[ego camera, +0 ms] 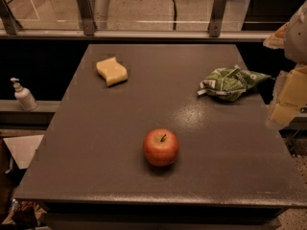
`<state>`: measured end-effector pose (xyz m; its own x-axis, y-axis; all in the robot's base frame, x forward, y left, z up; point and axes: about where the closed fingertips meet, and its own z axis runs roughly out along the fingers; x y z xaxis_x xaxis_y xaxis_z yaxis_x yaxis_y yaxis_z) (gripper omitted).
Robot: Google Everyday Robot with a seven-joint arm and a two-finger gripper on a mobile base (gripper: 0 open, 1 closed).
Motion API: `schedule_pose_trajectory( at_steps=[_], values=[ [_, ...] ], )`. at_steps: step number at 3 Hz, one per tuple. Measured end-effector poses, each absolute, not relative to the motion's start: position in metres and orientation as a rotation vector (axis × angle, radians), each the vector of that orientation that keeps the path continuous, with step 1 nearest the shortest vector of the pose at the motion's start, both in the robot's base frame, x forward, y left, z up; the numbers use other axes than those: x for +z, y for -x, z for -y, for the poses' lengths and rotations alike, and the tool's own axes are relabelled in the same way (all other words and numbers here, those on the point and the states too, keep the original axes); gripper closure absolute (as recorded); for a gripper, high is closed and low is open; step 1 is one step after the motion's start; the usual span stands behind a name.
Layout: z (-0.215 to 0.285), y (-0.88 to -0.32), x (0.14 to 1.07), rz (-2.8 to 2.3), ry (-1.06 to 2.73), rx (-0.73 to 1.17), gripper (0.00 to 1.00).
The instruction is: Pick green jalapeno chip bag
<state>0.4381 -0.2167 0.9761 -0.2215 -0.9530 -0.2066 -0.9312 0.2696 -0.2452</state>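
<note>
The green jalapeno chip bag [230, 83] lies crumpled on the right side of the dark table [120, 166], near its right edge. It is green with white patches. My gripper [288, 97] shows at the right edge of the camera view, pale and blurred, just to the right of the bag and above table level. It is apart from the bag and holds nothing that I can see.
A red apple [161, 147] stands in the front middle of the table. A wavy yellow sponge [112, 71] lies at the back left. A white pump bottle [23, 96] stands on a ledge left of the table. A glass railing [144, 13] runs behind.
</note>
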Motion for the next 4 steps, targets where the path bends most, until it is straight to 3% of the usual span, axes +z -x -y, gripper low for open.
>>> schedule_pose_trajectory(
  at_steps=[2,4],
  values=[
    [0.215,-0.457,0.970,-2.177,1.707,-0.117,0.00],
    [0.228,-0.522,0.940,-2.121,1.610,-0.053,0.00]
  ],
)
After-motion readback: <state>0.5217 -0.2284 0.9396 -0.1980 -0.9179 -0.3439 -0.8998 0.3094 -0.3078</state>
